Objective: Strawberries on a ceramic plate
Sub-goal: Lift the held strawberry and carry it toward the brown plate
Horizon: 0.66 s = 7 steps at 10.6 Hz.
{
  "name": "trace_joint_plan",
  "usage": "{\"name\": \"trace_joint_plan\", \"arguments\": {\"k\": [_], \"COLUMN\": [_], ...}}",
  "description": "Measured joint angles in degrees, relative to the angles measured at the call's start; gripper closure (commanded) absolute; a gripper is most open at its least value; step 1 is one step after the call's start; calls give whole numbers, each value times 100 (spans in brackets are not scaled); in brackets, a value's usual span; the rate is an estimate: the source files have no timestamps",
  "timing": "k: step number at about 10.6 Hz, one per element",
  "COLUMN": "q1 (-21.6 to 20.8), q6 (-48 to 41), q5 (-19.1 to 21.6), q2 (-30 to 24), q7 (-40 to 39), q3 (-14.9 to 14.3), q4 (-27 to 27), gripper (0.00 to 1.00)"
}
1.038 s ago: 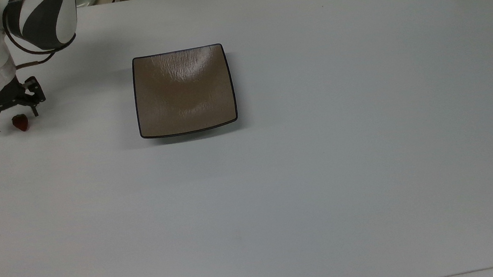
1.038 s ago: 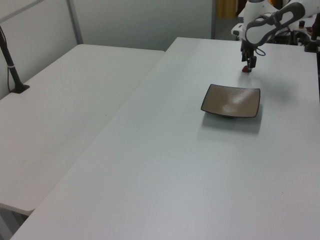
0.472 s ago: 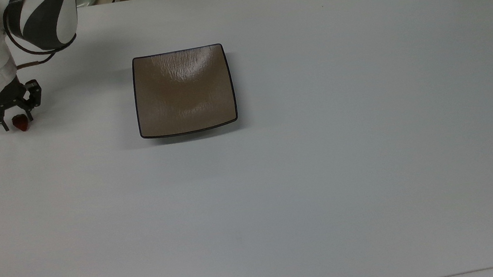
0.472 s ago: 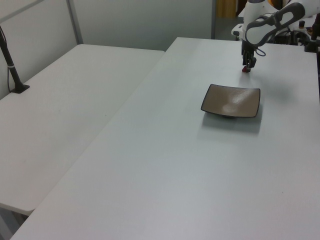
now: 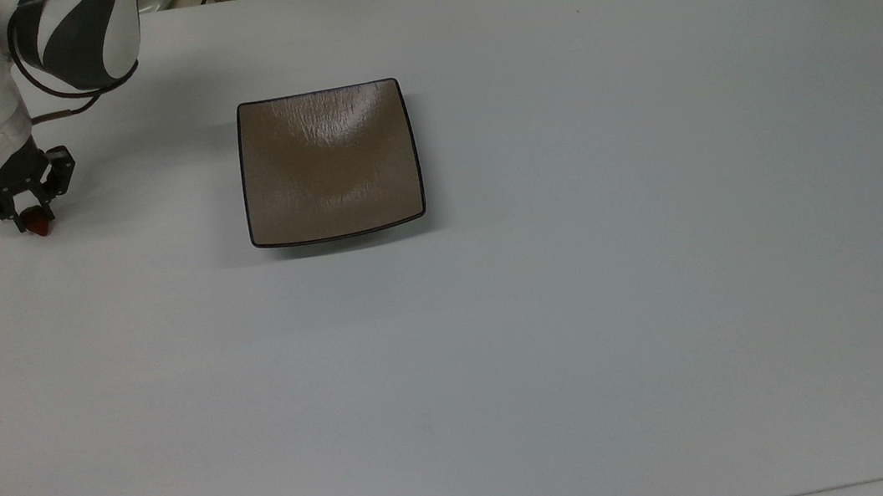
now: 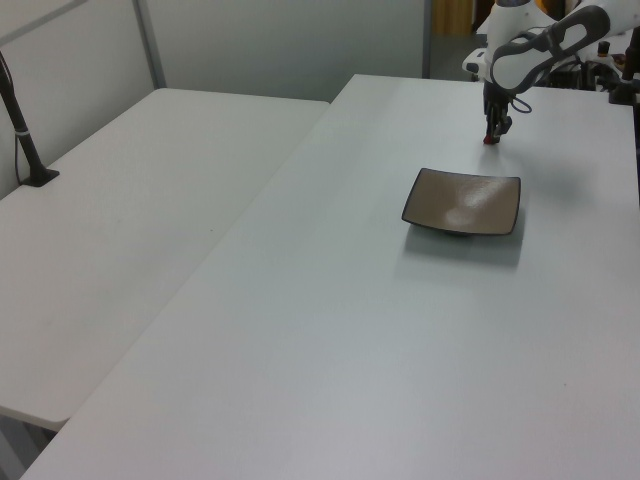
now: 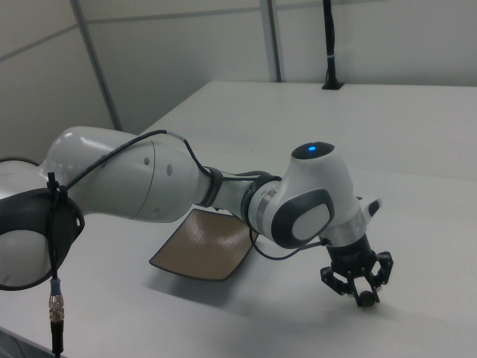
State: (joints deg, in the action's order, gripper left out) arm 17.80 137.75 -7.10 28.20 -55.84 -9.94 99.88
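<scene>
The ceramic plate [image 5: 330, 163] sits flat on the white surface [image 5: 583, 306] with nothing in it; its glossy taupe bowl shows only a pale glare toward the top view's upper edge, inside the thin black rim. In the left view the plate [image 6: 462, 201] lies nearer the camera than the arm, and in the right view most of it [image 7: 205, 253] shows below the arm's forearm, which covers the rest.

The strawberry [image 5: 36, 221] is well apart from the plate, toward the top view's left, low at the surface between the fingers of the claw [image 5: 25, 216]. The claw has narrowed until its black fingers stand on either side of the fruit and appear to press on it. Whether the berry rests on the surface or is lifted just clear of it cannot be told.

In the right view the claw [image 7: 358, 292] points straight down and the strawberry [image 7: 365, 299] reads as a small dark lump at the fingertips. In the left view it is a tiny red speck [image 6: 488, 140] under the claw [image 6: 492, 132], too small to make out its shape.
</scene>
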Motion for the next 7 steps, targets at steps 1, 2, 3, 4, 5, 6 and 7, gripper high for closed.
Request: {"name": "trace_joint_plan", "arguments": {"k": [1,2,3,4,5,6,7], "q1": [-10,-24,-41,-63,-104,-140,-176], "q6": [0,0,0,-68,-367,-603,-907], "q5": [0,0,0,0,2,10,16], "q2": [-8,-39,-103,-203,-415,-616,-851], "q7": [110,277,447,562,676,763,925], "q3": [0,0,2,2,12,15,19], "q4": [-5,-19,-32,-38,-63,-76,-79], "gripper": [96,96,96,96,96,96,96]}}
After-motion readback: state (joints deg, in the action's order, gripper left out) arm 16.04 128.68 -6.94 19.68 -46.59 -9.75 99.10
